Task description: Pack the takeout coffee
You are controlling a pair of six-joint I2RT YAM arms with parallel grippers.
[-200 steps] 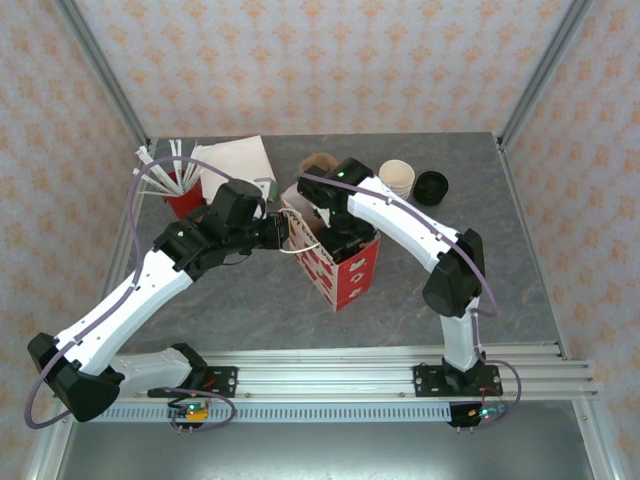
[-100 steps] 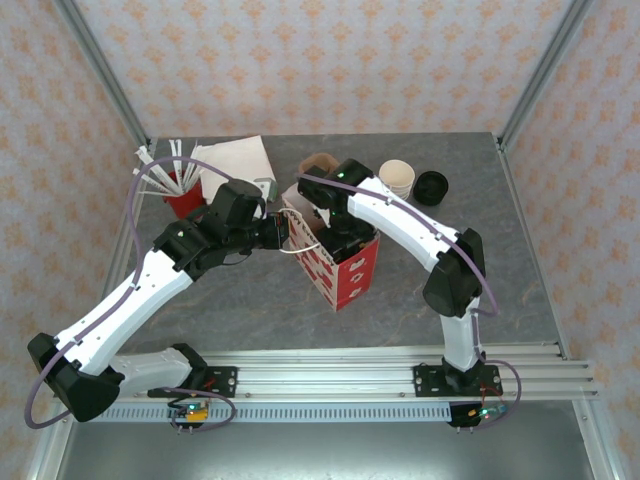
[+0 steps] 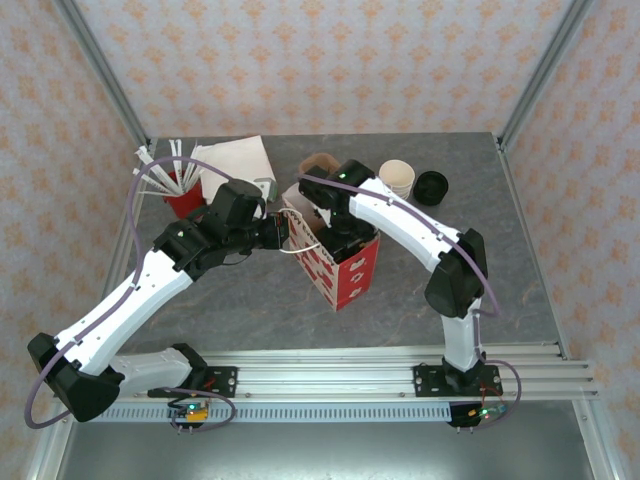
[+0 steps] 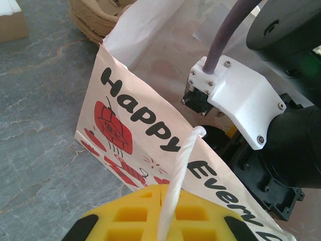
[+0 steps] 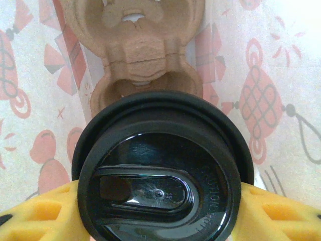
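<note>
Yellow padded left fingers (image 4: 128,218) were pinched shut on the white twisted cord handle (image 4: 181,160) of the red-and-white printed paper bag (image 4: 125,120), which stood on the grey marbled table (image 4: 40,125). Inside that bag, the right fingers (image 5: 278,211) stood part open, gripping both sides of the black-lidded takeout coffee cup (image 5: 160,186) over a brown moulded pulp cup carrier (image 5: 143,55).

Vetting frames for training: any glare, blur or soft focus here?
Right wrist view: bright glare streaks on the glossy lid. Left wrist view: bag lettering crisp, yellow pads at the bottom edge slightly soft. Top external view: even light, soft shadows.
</note>
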